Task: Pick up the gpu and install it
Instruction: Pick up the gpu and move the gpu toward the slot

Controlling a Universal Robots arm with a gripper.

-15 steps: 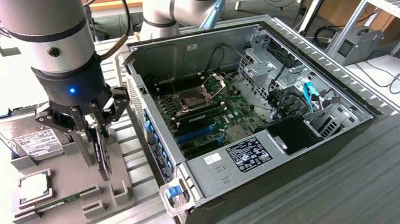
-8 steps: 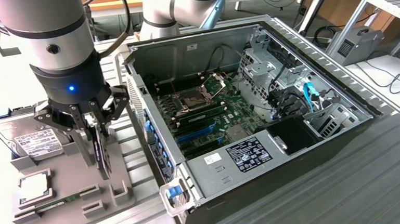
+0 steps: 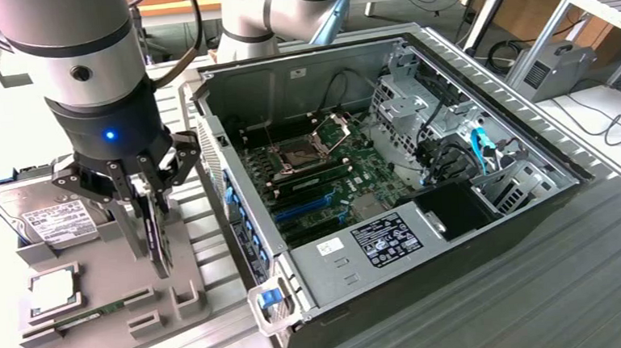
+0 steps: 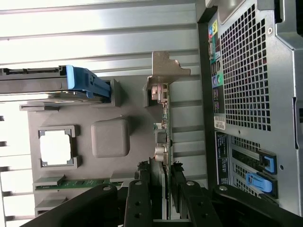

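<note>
The gpu [image 3: 155,236] [image 4: 163,127] stands on edge, its silver bracket [image 4: 165,71] at one end, over the gray holder [image 3: 100,268] [image 4: 137,109] on the exterior view's left. The tool [image 3: 145,204] [image 4: 162,168] grips it from above, with a finger pressed to each face. The arm [image 3: 88,66] hangs near vertical, wrist pointing straight down. A hard drive [image 3: 48,214] lies just beside the card in the same holder. The open computer case [image 3: 296,292] sits on the ribbed tabletop [image 3: 534,290] to the exterior view's right.

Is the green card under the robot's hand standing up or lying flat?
Standing up. The gpu stands on edge at the gray tray, right under the gripper; the wrist view sees its thin edge.
</note>
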